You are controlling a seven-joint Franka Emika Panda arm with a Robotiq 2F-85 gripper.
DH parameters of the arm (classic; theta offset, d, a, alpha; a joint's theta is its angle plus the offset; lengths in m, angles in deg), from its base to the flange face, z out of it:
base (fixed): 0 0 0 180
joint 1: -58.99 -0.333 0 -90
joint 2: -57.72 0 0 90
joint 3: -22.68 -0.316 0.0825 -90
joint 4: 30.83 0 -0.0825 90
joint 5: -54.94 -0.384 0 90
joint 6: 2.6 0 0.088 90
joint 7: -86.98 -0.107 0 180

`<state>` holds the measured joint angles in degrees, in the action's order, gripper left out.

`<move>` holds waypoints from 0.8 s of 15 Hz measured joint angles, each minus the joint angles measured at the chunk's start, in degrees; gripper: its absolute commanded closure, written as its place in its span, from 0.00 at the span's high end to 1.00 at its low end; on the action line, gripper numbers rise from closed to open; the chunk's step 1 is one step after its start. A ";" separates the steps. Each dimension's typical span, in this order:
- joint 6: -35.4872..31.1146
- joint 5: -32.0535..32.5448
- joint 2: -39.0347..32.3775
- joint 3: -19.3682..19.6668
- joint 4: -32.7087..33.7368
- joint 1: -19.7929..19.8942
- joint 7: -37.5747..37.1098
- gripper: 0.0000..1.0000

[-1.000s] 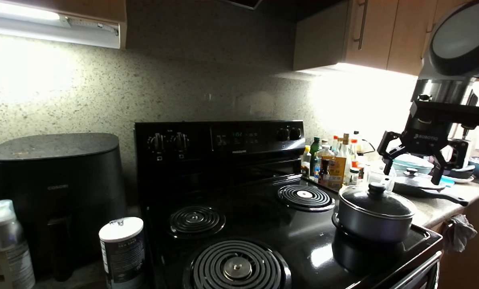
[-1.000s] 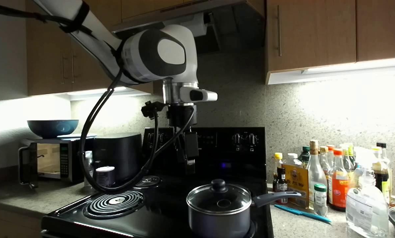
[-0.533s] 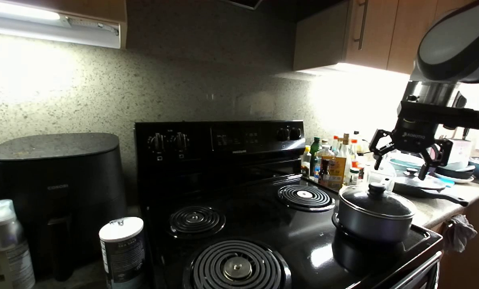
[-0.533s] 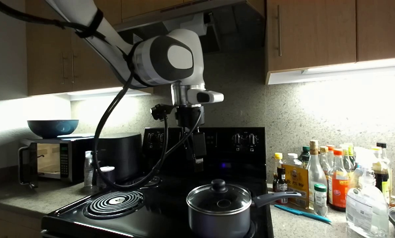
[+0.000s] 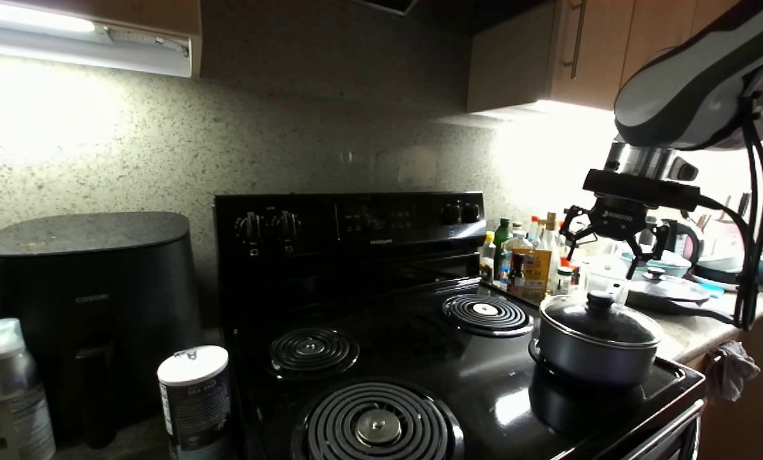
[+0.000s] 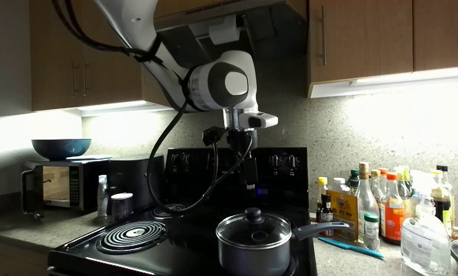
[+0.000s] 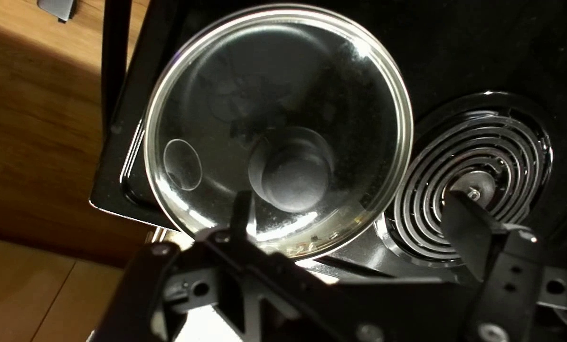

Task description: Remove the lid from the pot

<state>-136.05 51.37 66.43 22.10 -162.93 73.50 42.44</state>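
Observation:
The pot (image 5: 599, 361) stands on a burner at the stove's front corner and also shows in an exterior view (image 6: 254, 260). Its dark side handle (image 6: 321, 229) points over the counter. The glass lid (image 5: 634, 327) sits flat on the pot; it also shows in an exterior view (image 6: 234, 232) and fills much of the wrist view (image 7: 283, 71). Its dark knob (image 7: 295, 183) is at the centre. My gripper (image 5: 601, 267) is open and empty above the lid. In the wrist view its fingers (image 7: 349, 194) are wide apart, one over the lid, one over the burner beside it.
Several bottles (image 6: 392, 218), a clear spray bottle (image 6: 424, 245) and a blue knife (image 6: 351, 248) are on the counter by the pot handle. A lidded pan (image 5: 666, 291) is behind the pot. A coil burner (image 5: 487, 312) is near the pot. The range hood (image 6: 275, 30) hangs above.
My gripper has moved left in an exterior view, and right and farther back in an exterior view from the other place. It stays open. The pot and lid have not moved.

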 measured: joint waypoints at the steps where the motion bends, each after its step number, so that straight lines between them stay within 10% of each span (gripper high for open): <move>1: 0.00 0.00 -0.20 0.02 0.15 -0.01 -0.02 1.00; 12: 3.95 1.24 -1.68 3.20 1.14 -1.53 -0.88 1.00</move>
<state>-132.09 52.61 64.75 25.30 -161.79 71.97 41.56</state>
